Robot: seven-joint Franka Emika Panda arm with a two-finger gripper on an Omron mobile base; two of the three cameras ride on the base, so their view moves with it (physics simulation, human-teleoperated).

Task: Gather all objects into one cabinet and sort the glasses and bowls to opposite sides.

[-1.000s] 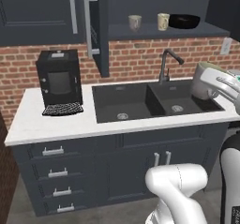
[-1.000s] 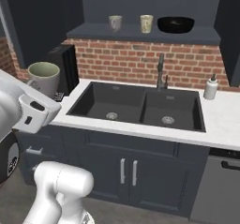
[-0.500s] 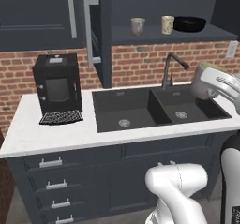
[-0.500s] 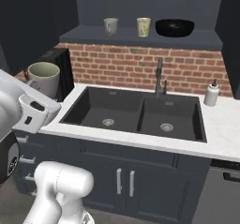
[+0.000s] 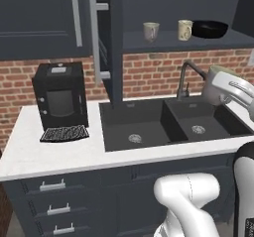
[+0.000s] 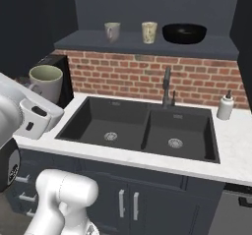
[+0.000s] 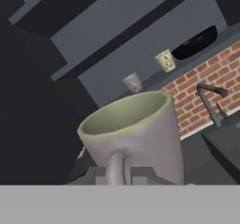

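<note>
One whitish mug [image 6: 46, 81] sits upright, clamped by its handle in the gripper [image 7: 119, 175], with the arm [image 6: 22, 113] raised level above the near counter [image 6: 231, 155], in front of the sink [image 5: 168, 124].

Red brick wall [image 6: 197, 79] behind white tabletop [image 5: 59, 154] w/ black double sink [image 6: 142, 128], tap [image 6: 167, 86], dark drawers [image 5: 54, 206] below.
</note>
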